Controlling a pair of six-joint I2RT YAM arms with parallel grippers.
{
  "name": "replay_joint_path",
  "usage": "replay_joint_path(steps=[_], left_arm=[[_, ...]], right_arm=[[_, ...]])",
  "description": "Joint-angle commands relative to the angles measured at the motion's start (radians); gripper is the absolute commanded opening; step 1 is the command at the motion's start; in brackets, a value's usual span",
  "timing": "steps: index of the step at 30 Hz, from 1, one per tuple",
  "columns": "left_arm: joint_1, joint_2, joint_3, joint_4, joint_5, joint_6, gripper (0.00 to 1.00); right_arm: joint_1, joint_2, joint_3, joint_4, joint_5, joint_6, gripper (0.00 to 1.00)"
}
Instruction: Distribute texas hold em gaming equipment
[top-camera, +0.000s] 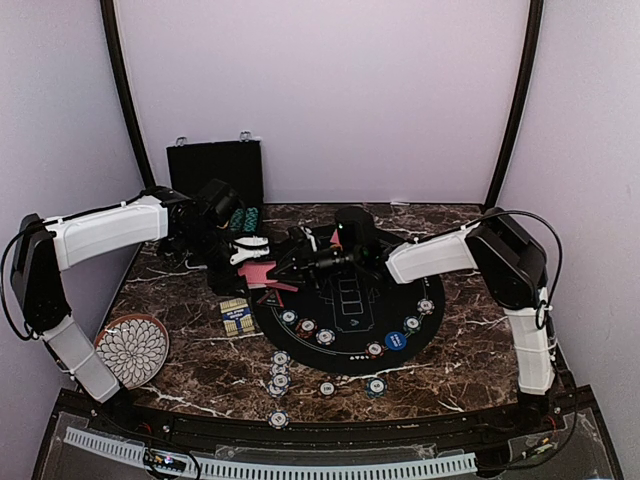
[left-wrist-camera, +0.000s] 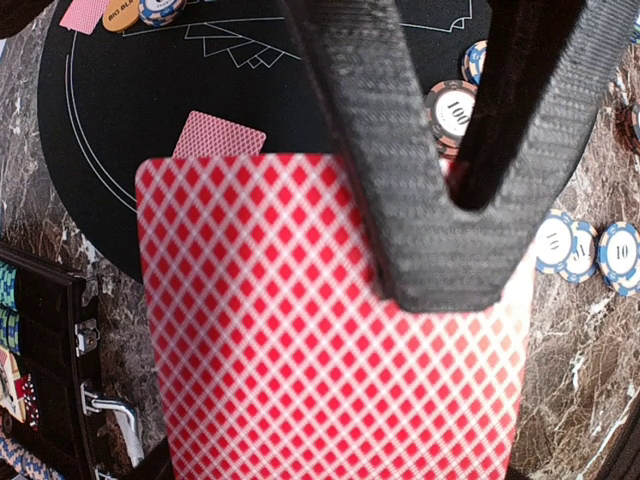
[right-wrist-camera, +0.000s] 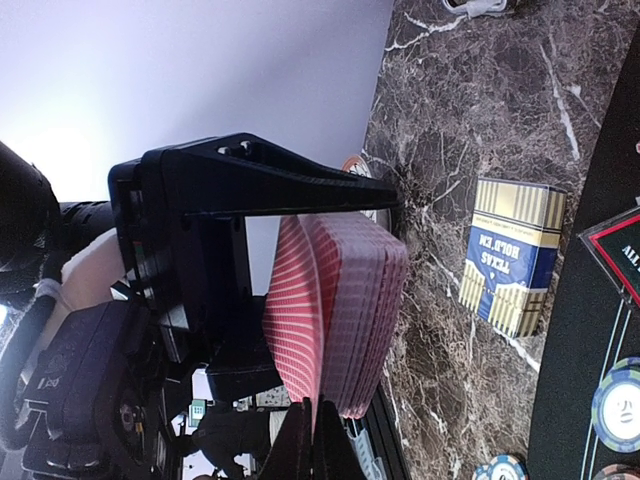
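Cards first: the red-backed deck (left-wrist-camera: 330, 330) hangs above the table at the left edge of the round black felt mat (top-camera: 350, 320), clamped in my left gripper (top-camera: 262, 250), whose jaws grip the stack across its width. My right gripper (top-camera: 290, 262) has its jaws closed together on the edge of the top card (right-wrist-camera: 290, 320), as far as the right wrist view lets me judge.

My worry is the peel: if the right jaws have pinched more than one card, two come off together; if they pull at an angle, the fanned stack could slip from the left jaws and spill.

Further right, striped-edge poker chips (top-camera: 325, 336) curve along the mat's near rim, with a blue button (top-camera: 395, 340) among them. The backs show a crisp red-and-white diamond lattice.
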Motion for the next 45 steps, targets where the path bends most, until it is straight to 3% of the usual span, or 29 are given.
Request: replay_joint_path(steps=[1,7,15,45], left_arm=[[0.0,-0.012,-0.009,0.009,0.005,0.007,0.0],[-0.001,-0.012,-0.009,0.009,0.006,0.006,0.0],[-0.001,-0.013,-0.009,0.007,-0.002,0.009,0.0],[0.0,-0.02,-0.029,0.007,-0.03,0.009,0.0]], right_arm=[[-0.005,-0.047,-0.012,0.002,-0.009,-0.013,0.0],[-0.006,-0.058,-0.021,0.029,-0.01,0.008,0.0],[-0.016,-0.069,-0.086,0.187,-0.022,0.109,0.0],[-0.083,-0.194,-0.301,0.241,-0.038,0.109,0.0]])
